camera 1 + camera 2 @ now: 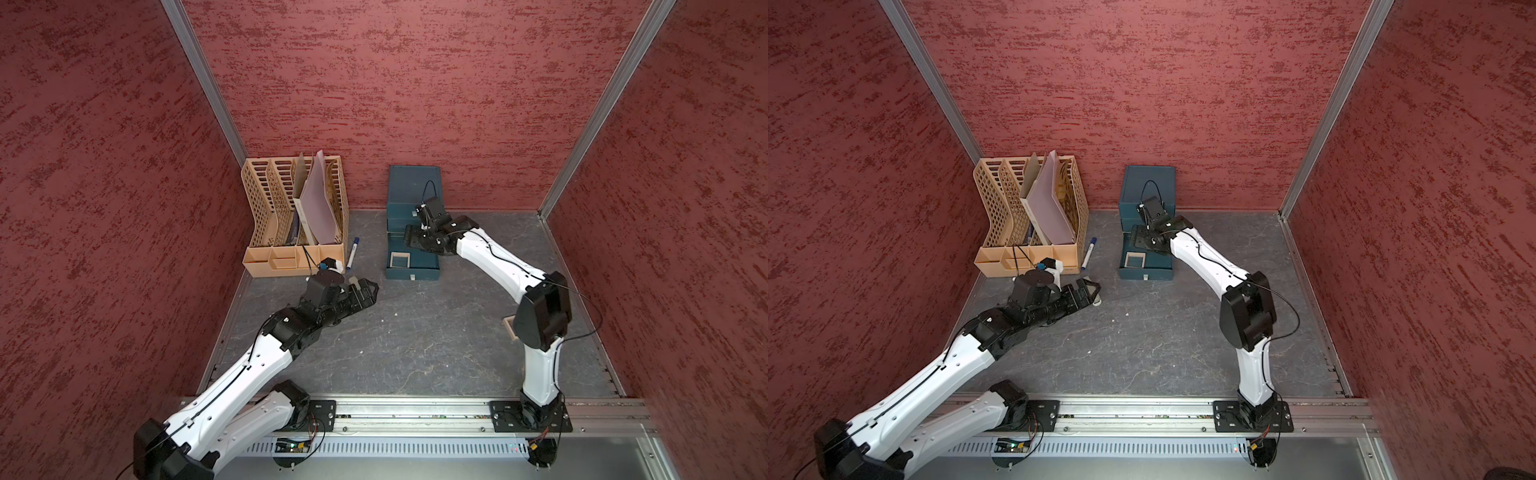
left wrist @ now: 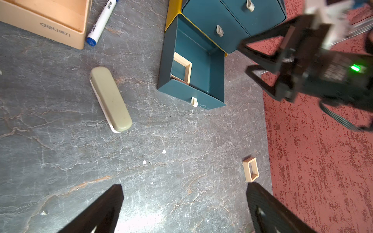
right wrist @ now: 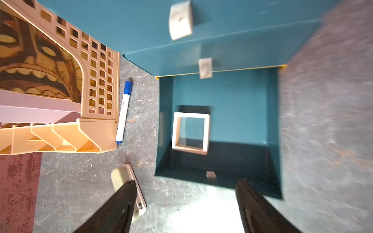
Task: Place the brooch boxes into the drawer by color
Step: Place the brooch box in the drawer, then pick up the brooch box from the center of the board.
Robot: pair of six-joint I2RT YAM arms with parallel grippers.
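1. L tool (image 2: 184, 187): fingers spread wide, empty, over table (image 2: 60, 161) near beige block (image 2: 110, 98).
2. R tool (image 3: 186, 182): spread, nothing btwn fingers, above the pulled-out drawer (image 3: 272, 121).
3. Tan brooch box (image 3: 206, 133) lies flat inside drawer, near its front, by one side wall.
4. 2nd tan brooch box (image 2: 246, 170) on table, well apart from drawer, by R arm's elbow.
5. Blue marker (image 1: 353, 251) just beside file rack (image 1: 291, 257).

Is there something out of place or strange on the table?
A few small white bits lie scattered on the table, like chips. One tan brooch box sits alone near the table edge, outside the drawer.
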